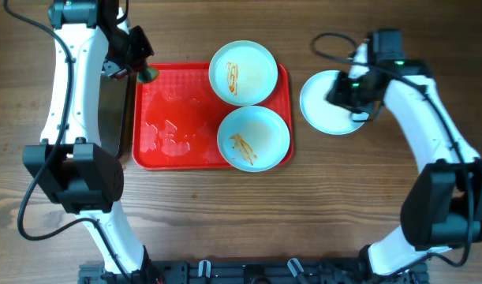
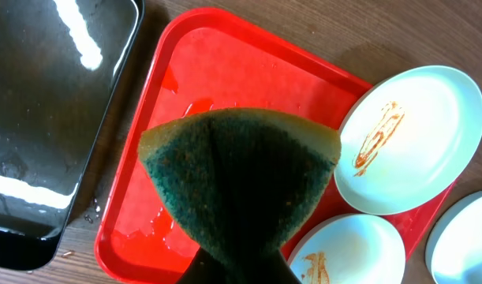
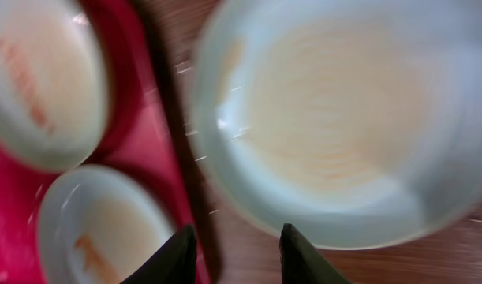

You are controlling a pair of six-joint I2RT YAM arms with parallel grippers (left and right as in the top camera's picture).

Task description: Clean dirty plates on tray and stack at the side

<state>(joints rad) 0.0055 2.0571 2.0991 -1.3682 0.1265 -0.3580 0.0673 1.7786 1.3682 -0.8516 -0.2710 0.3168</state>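
Two plates with orange-brown streaks sit on the right half of the red tray (image 1: 177, 118): one at the back (image 1: 242, 72), one at the front (image 1: 254, 138). A third plate (image 1: 323, 106), with no clear streaks, lies on the wood to the right of the tray. My left gripper (image 1: 146, 73) is shut on a green sponge (image 2: 241, 181) above the tray's back left corner. My right gripper (image 3: 237, 244) hovers over the side plate (image 3: 343, 118), fingers (image 3: 173, 256) apart with nothing between them. The right wrist view is blurred.
A black metal pan (image 2: 43, 118) holding water lies left of the tray. Water films the left half of the tray (image 2: 177, 102). Bare wooden table stretches in front of the tray and around the side plate.
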